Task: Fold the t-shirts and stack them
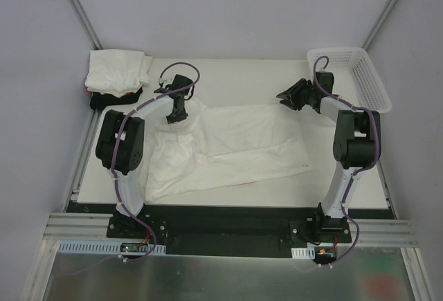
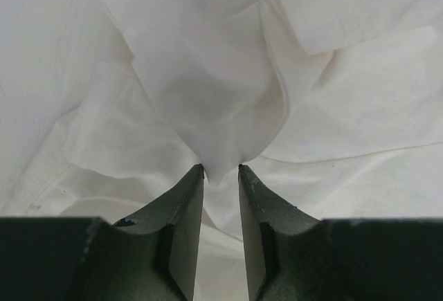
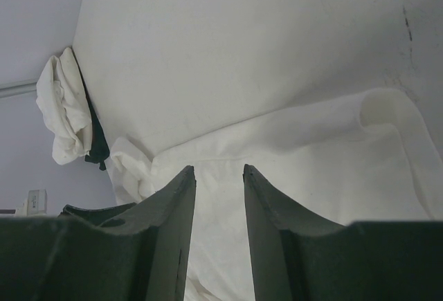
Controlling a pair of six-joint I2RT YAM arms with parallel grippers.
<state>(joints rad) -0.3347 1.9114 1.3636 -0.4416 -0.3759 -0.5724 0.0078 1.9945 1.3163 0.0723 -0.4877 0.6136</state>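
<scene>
Only the wrist view shows left gripper [image 2: 221, 169] partly open around a fold of the white t-shirt [image 1: 242, 142] — right gripper [image 3: 219, 169] (empty) gapes partway.

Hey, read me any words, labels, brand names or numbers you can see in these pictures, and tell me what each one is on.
No text can be read in any view.
The white t-shirt spread on the table is plain.
The folded stack shows no print.
The mesh basket bears no label.
The small boards at the arm bases are too small to read.
</scene>
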